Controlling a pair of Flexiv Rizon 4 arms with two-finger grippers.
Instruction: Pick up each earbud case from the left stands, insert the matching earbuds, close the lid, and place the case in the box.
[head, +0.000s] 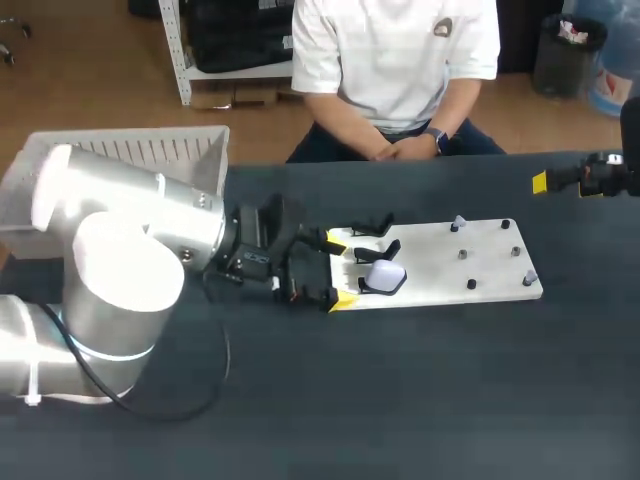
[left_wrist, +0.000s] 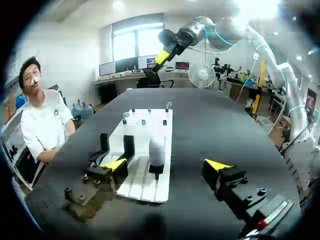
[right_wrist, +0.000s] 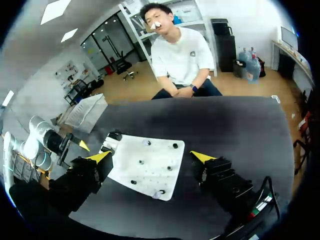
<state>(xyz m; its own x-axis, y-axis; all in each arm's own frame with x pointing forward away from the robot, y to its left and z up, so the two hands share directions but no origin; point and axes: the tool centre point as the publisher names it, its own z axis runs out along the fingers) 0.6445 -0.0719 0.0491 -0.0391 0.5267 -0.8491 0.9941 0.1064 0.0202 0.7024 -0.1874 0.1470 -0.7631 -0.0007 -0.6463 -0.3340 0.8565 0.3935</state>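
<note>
Left hand (head: 340, 268) is hovering low over the dark matte desk (head: 400, 400), at one short end of a white board (head: 480, 262) that is lying flat on the surface. Its yellow-tipped fingers are standing wide apart and holding nothing. The pale earbud case (head: 385, 277) is sitting on a black stand just ahead of this hand, in line with the gap between the fingers and touching neither. In the left wrist view the earbud case (left_wrist: 157, 147) is standing upright on the board (left_wrist: 140, 182), with the hand (left_wrist: 166, 165) open on either side of it. Two further black stands (left_wrist: 104, 147) are rising beside the case, ahead of the finger nearer the desk's far edge. Small pegs (head: 470, 284) are dotting the board's other end, well ahead of the left hand. The white slatted box (head: 150, 150) is resting at the desk's far corner, behind this hand and beside the left arm (head: 120, 260). The right arm (head: 600, 175) is hanging raised over the opposite far corner, well apart from the case. The right hand (right_wrist: 151, 156) is also spread wide and carrying nothing. The peg end of the board (right_wrist: 150, 172) is lying ahead of it, and the box (right_wrist: 87, 112) is lying farther off beyond the board.
</note>
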